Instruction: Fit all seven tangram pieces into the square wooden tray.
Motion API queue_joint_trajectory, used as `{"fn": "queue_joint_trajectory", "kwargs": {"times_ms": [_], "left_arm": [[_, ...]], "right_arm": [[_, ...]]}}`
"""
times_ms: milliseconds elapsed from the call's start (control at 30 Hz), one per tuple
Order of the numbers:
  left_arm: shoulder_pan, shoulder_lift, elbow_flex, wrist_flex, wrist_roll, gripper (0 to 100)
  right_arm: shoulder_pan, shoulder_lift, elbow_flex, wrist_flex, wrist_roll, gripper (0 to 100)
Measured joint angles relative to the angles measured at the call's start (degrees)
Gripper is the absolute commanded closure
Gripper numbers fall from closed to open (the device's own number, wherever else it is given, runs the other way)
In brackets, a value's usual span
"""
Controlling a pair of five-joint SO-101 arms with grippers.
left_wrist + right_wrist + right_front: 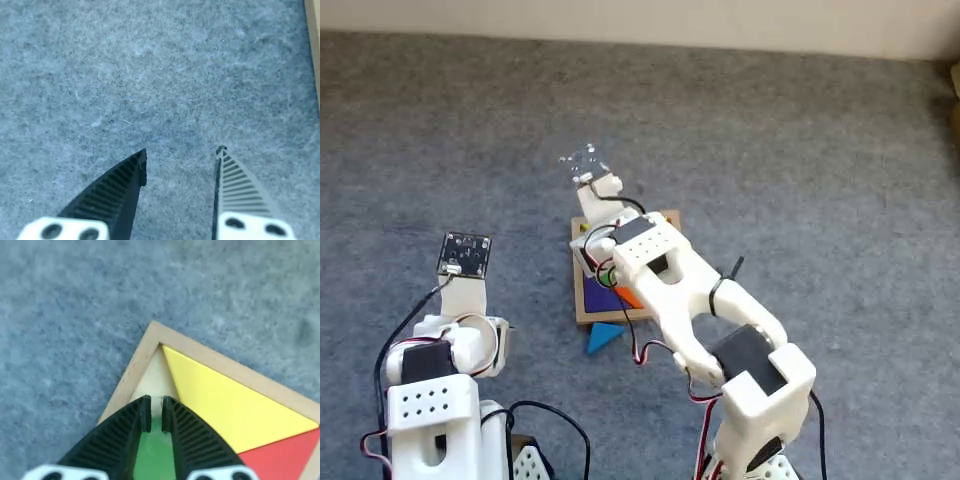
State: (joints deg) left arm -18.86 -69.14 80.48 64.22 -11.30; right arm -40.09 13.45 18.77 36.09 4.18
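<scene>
Tray (610, 318) of pale wood lies on the grey carpet (800, 150) near the middle of the high view, and the right arm (690, 290) covers most of it, reaching in from 5 o'clock. Under the arm a dark purple piece (603, 296) and an orange piece (631, 297) show inside the frame. A blue triangle (605, 336) lies on the carpet at the tray's 6 o'clock, just outside the rim. The left arm (440, 370) stands at the tray's 8 o'clock, apart from it and pointing toward 12. In the left wrist view the left gripper (182, 152) is released, its black finger (120, 192) and pale finger (242, 192) spread wide above bare carpet with nothing between them. In the right wrist view the right gripper (156, 412) hangs over one corner of the tray (132, 372), its two black fingers drawn almost together above a green piece (155, 455) that shows through the narrow gap between them. Just past the fingertips a wedge of bare tray floor (155, 380) reaches into the corner. A yellow piece (225, 400) lies flat against the rim beside that wedge, and a red piece (285, 455) touches the yellow piece's far edge.
</scene>
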Motion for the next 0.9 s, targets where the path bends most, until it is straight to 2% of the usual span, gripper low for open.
{"fn": "queue_joint_trajectory", "kwargs": {"times_ms": [233, 533, 900], "left_arm": [[0.0, 0.0, 0.0, 0.0, 0.0, 78], [0.0, 0.0, 0.0, 0.0, 0.0, 78], [-0.7, 0.0, 0.0, 0.0, 0.0, 78]], "right_arm": [[0.1, -0.4, -1.1, 9.5, 3.8, 95.0], [0.1, -2.8, -0.8, 11.3, 4.1, 95.0], [0.1, -22.2, 9.7, 14.4, 4.1, 95.0]]}}
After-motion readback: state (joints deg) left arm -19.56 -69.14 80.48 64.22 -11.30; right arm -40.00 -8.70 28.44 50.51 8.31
